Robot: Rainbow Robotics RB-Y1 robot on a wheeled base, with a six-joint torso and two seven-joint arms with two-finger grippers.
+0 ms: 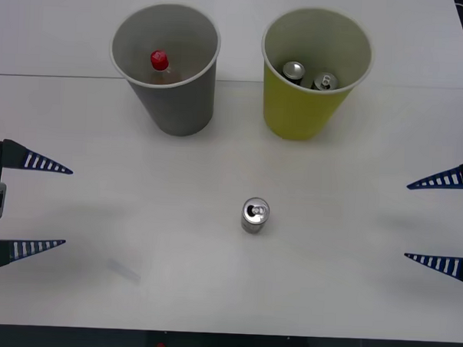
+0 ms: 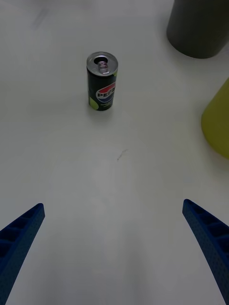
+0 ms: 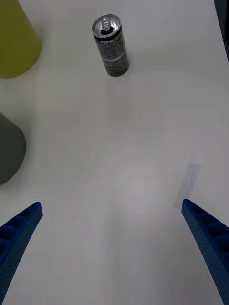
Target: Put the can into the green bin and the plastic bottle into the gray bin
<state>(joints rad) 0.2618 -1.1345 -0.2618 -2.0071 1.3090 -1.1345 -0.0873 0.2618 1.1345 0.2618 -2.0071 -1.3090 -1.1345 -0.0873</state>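
A small dark can (image 1: 255, 215) (image 2: 102, 81) (image 3: 110, 45) stands upright on the white table, in the middle, in front of both bins. The gray bin (image 1: 168, 68) (image 2: 199, 27) (image 3: 8, 150) at the back left holds the plastic bottle (image 1: 161, 65), its red cap showing. The green bin (image 1: 313, 71) (image 2: 218, 123) (image 3: 14, 40) at the back right holds two cans. My left gripper (image 1: 39, 207) (image 3: 114, 252) is open at the table's left edge, far from the can. At the right edge my right gripper (image 1: 433, 221) (image 2: 114, 252) is open, also well apart from the can.
A seam runs across the white table (image 1: 226, 296) just behind the bins. A faint pale mark (image 1: 123, 270) lies on the surface at the front left. The table's front edge is close below.
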